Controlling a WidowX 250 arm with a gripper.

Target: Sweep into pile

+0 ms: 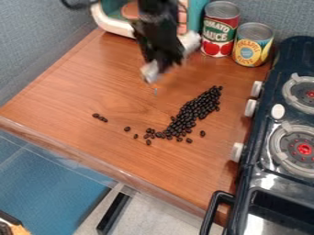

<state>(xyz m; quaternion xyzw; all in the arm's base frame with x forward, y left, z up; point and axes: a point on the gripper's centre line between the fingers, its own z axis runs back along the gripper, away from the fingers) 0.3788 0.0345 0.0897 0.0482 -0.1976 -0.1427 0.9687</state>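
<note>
Stove (282, 176) right up close // looks like mid-gathering // next: nudge stray beans (96, 115) toward main pile (195, 109) // can't tell grip state of gripper (167, 56) tbh

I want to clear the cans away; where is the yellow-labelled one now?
In the camera view, the yellow-labelled can stands at upper right, between the red can and the stove.

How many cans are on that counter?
2: a red can at the back, and a yellow can beside it, on the side toward the stove. Another could be hidden behind the arm.
</note>
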